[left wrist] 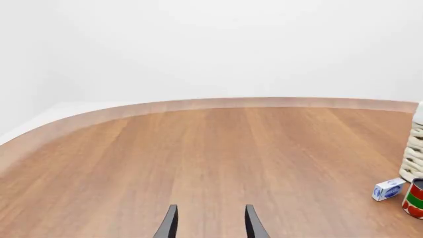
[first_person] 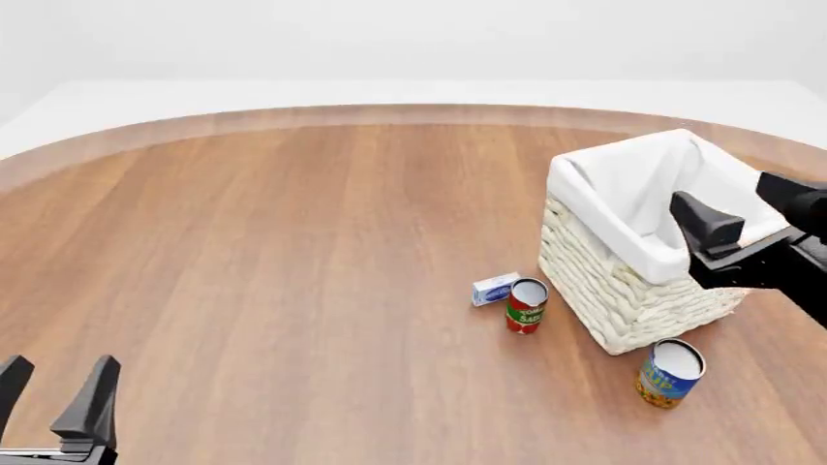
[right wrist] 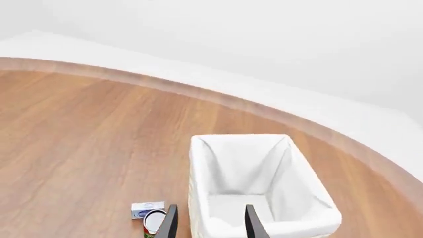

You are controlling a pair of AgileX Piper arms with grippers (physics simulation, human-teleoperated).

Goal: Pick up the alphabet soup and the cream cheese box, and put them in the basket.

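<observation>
- While neither item is held, we see the left gripper (first_person: 58, 397) at 7 o'clock, jaws apart and empty.
- Cream cheese box (first_person: 495, 289) lies centre-right, just beside the red-and-green can (first_person: 526, 305).
- Basket (first_person: 621, 291) stands at 3 o'clock; alphabet soup (first_person: 669, 373) at its 5 o'clock.
- Right gripper (first_person: 739, 208), spread, hovers over the basket; we judge it would descend into the basket, not on the soup.

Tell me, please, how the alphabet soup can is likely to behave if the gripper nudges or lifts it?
The alphabet soup stands upright near the basket, so a low push would probably slide it, while a high one might tip it. Once on its side, its round body would likely roll across the table. It looks rigid, so open fingers such as the right gripper has should close without crushing it.
</observation>
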